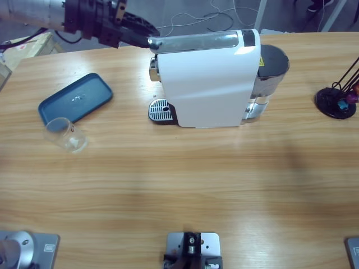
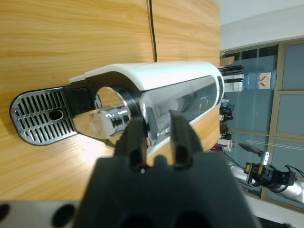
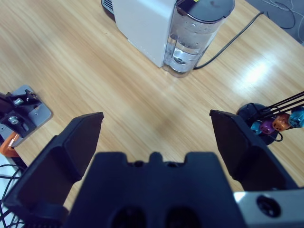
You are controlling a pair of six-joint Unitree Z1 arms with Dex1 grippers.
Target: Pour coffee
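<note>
The white coffee machine stands at the table's back middle, with its drip grate facing left and its silver lever flat along the top. My left gripper reaches in from the upper left and is shut on the lever's left end. In the left wrist view the jaws stand close together over the chrome lever, with the grate to the left. A clear glass cup sits on the table far left of the grate. My right gripper hangs wide open above bare wood and holds nothing.
A dark blue tray lies by the glass. The water tank is on the machine's right end, with a cable behind it. A black capsule stand holding coloured capsules is at the far right.
</note>
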